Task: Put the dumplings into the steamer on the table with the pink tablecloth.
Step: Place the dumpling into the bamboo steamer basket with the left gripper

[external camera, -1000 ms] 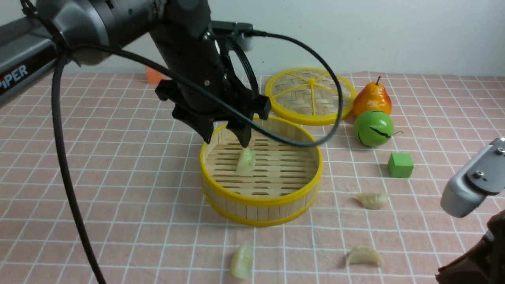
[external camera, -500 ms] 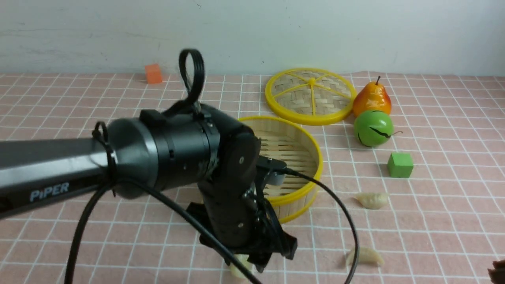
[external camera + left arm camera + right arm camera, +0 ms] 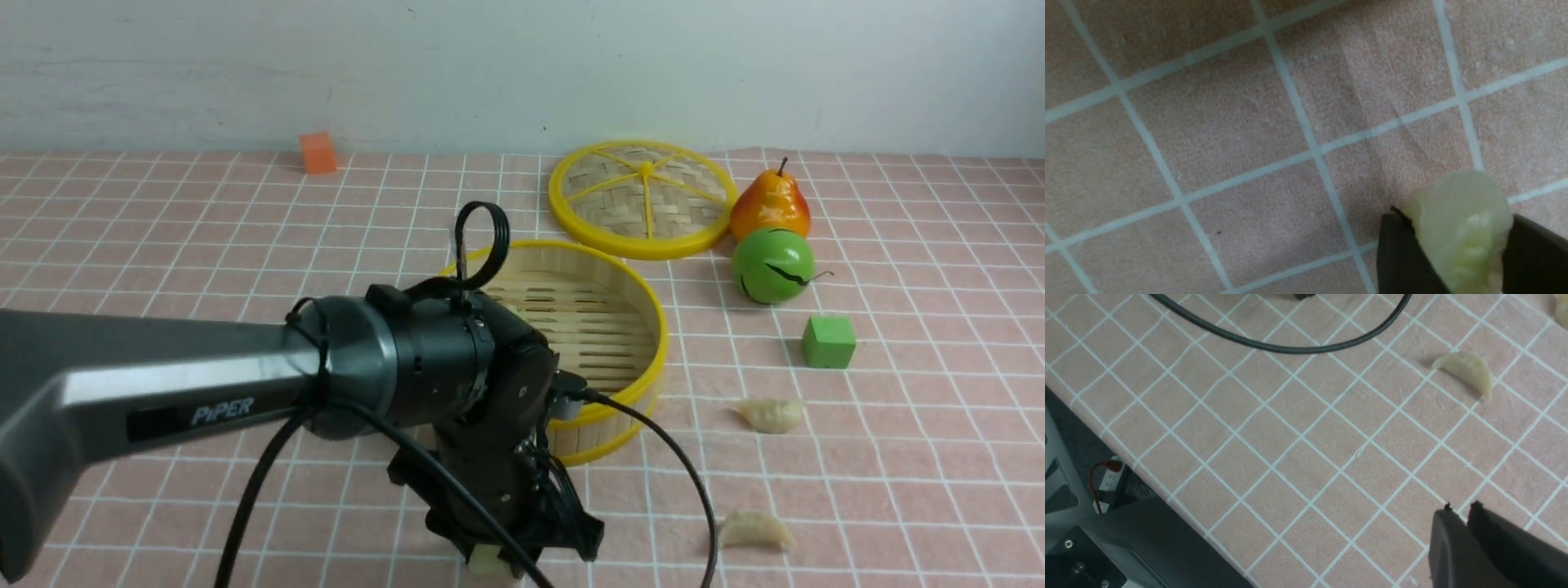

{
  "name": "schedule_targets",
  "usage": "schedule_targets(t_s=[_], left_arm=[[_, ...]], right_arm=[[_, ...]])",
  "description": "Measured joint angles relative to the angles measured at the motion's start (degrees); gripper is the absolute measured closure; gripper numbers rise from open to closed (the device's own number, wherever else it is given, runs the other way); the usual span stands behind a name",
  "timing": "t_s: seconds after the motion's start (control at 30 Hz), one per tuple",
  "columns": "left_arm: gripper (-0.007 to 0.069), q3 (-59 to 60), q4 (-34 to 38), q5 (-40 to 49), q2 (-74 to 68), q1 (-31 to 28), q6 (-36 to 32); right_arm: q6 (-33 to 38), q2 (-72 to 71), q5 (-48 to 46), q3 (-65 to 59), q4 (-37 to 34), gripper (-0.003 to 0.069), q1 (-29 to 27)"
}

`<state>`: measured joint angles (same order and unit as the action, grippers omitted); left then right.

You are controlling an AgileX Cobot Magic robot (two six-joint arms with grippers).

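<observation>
Three dumplings are visible, all outside the steamer.

1. Far left, rear: an orange cube sits on the pink tablecloth.
2. The left arm reaches in from the left. The left gripper points down at the near edge of the cloth, in front of the steamer. Its jaws press both sides of the pale green dumpling.
3. The arm hides part of the steamer floor.
4. The woven lid lies flat behind the steamer, to its right.
5. Right of the steamer, on the cloth: the far cream dumpling and the near cream dumpling.
6. The pear stands just behind the green ball. The green cube is nearer.
7. The right gripper hangs over bare cloth, with only a thin slit between its jaws.
</observation>
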<state>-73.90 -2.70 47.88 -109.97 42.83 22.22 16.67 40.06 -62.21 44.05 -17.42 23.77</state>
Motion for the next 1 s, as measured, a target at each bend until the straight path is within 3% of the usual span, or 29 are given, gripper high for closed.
schedule_targets(t_s=[0.3,0.53,0.9,1.0], left_arm=[[0.0337,-20.2,-6.02,6.67,2.55,-0.38,-1.34],[0.0337,-37.34,-5.93,7.56,-7.8,-5.51,-1.4],[0.0335,-43.42,-6.12,4.54,-20.81,-7.34,-1.45],[0.0298,-43.6,-6.12,3.37,-22.2,-7.34,-1.44]], right_arm=[[0.0,0.0,1.6,-0.48,0.0,0.0596,0.0],[0.0,0.0,2.44,-0.48,0.0,0.0592,0.0],[-0.5,0.0,1.43,-0.48,0.0,0.0583,0.0],[-2.24,0.0,1.43,-0.48,0.57,0.0583,0.0]])
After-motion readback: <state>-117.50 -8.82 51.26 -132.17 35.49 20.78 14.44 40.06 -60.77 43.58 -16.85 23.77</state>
